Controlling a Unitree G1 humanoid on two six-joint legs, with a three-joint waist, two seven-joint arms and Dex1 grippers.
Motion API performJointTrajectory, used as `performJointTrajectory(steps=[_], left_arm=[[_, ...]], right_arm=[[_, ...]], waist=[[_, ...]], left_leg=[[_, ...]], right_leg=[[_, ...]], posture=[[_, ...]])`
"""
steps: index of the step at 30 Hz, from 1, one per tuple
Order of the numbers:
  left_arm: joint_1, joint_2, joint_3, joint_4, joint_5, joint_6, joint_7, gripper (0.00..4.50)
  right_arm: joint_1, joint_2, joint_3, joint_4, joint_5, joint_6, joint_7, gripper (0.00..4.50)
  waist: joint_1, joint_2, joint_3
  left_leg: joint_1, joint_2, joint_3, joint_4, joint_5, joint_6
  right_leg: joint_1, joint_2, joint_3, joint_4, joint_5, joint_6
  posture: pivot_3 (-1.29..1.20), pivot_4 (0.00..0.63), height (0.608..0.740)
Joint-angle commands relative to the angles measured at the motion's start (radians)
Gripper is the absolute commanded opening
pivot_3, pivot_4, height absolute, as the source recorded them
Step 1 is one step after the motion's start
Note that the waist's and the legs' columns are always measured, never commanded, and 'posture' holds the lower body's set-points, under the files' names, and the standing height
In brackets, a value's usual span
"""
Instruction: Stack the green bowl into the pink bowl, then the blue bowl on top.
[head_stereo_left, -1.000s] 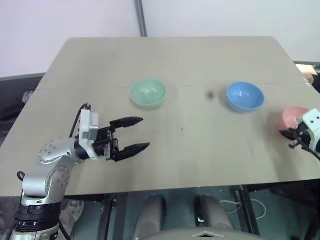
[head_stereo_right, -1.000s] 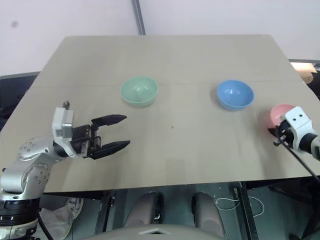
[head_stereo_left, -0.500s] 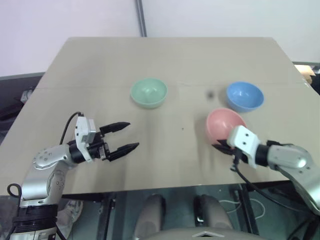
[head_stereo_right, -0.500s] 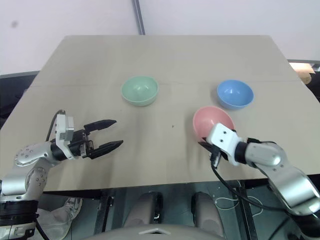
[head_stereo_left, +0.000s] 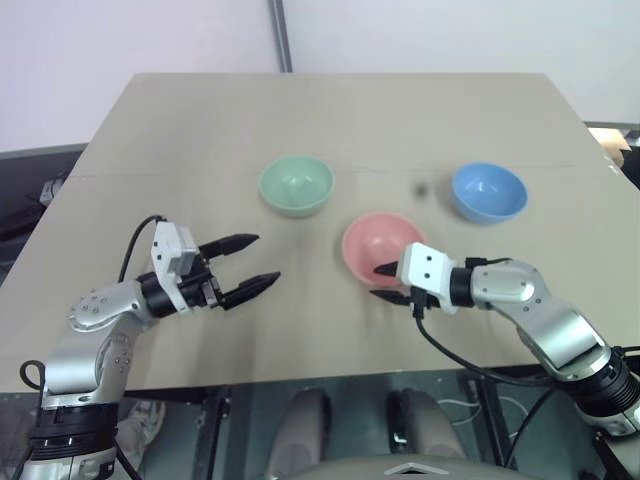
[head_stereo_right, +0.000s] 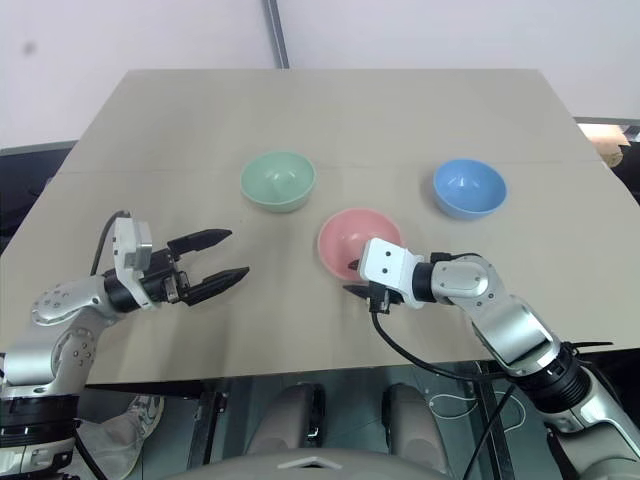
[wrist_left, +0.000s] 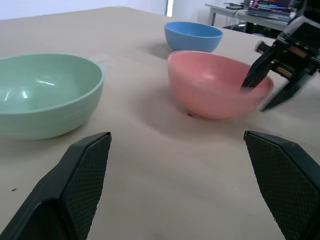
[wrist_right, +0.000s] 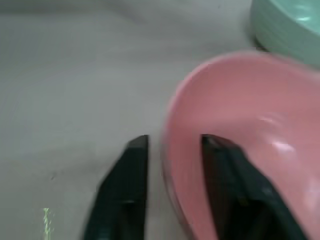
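Three small round smooth plastic bowls stand apart on a beige tabletop (head_stereo_left: 200, 130): the pale mint-green bowl (head_stereo_left: 296, 185) toward the far left, the sky-blue bowl (head_stereo_left: 489, 192) toward the far right, the salmon-pink bowl (head_stereo_left: 380, 249) nearer, between the two. Right gripper (head_stereo_left: 386, 282) straddles the pink bowl's near rim, one black finger (wrist_right: 227, 170) inside and one outside, jaws slightly parted around the wall. Left gripper (head_stereo_left: 255, 264) hovers over bare tabletop near the green bowl, jaws spread wide, holding nothing.
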Motion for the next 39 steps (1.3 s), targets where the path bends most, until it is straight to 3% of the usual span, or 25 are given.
performJointTrajectory(steps=[1,7,11,17,24,27,34,35,39], left_arm=[[-0.029,0.003,-0.014,-0.063,0.038,-0.007,0.06,4.5],[-0.133,0.045,-0.085,-0.09,0.26,0.003,0.246,4.5],[-0.353,0.152,-0.272,-0.021,0.537,-0.02,0.267,4.5],[-0.636,0.137,-0.52,0.26,0.801,-0.137,0.241,4.5],[-0.789,0.065,-0.68,0.497,0.962,-0.257,0.203,4.5],[-0.815,0.046,-0.694,0.55,0.981,-0.317,0.191,3.59],[-0.823,0.049,-0.663,0.559,0.976,-0.325,0.154,0.3],[-0.82,0.043,-0.66,0.56,0.973,-0.331,0.158,0.13],[-0.792,0.039,-0.596,0.446,0.849,-0.353,0.091,0.13]], right_arm=[[0.002,-0.048,-0.072,-0.092,0.023,0.033,0.021,2.98],[0.063,-0.069,-0.412,-0.293,0.33,0.32,-0.001,2.98],[0.101,-0.086,-0.621,-0.382,0.482,0.458,-0.053,2.98],[0.147,-0.093,-0.668,-0.394,0.469,0.398,-0.134,2.98],[0.132,-0.082,-0.659,-0.391,0.43,0.332,-0.222,2.98],[0.146,-0.093,-0.664,-0.401,0.428,0.325,-0.238,3.03],[0.199,-0.094,-0.707,-0.426,0.437,0.322,-0.276,3.03],[0.206,-0.097,-0.708,-0.428,0.433,0.318,-0.278,3.03],[0.234,-0.103,-0.724,-0.433,0.435,0.306,-0.282,3.03]], waist=[[0.004,0.0,0.0],[0.007,-0.001,0.0],[0.014,-0.004,0.002],[-0.003,-0.003,0.002],[-0.01,-0.004,0.003],[-0.008,-0.004,0.003],[-0.009,-0.004,0.003],[-0.01,-0.004,0.003],[-0.01,-0.005,0.003]], left_leg=[[0.0,0.0,0.0,0.0,0.0,0.0],[0.0,0.0,-0.001,0.0,0.0,0.0],[0.0,0.0,-0.002,0.0,0.0,0.0],[0.002,-0.002,0.002,0.0,0.0,0.0],[-0.01,-0.001,-0.001,0.002,0.0,0.0],[-0.012,-0.001,-0.001,0.004,0.0,0.0],[-0.012,-0.001,-0.001,0.004,0.0,0.0],[-0.012,-0.001,-0.001,0.004,0.0,0.0],[-0.012,-0.001,-0.001,0.008,0.0,0.0]], right_leg=[[0.0,0.0,0.0,0.0,0.0,0.0],[0.0,0.0,0.0,0.001,0.002,0.002],[0.001,0.0,-0.002,0.001,0.001,0.002],[0.002,0.0,0.003,0.0,0.001,0.002],[-0.008,0.002,0.0,0.001,0.003,0.004],[-0.009,0.002,0.0,0.001,0.003,0.005],[-0.009,0.001,0.0,0.002,0.003,0.005],[-0.009,0.001,0.0,0.002,0.003,0.005],[-0.009,0.001,0.001,0.006,0.003,0.005]], posture=[[0.0,0.15,0.74],[0.0,0.15,0.74],[0.0,0.15,0.74],[0.0,0.15,0.74],[0.0,0.15,0.74],[0.0,0.15,0.74],[0.0,0.15,0.74],[0.0,0.15,0.74],[0.0,0.15,0.74]])
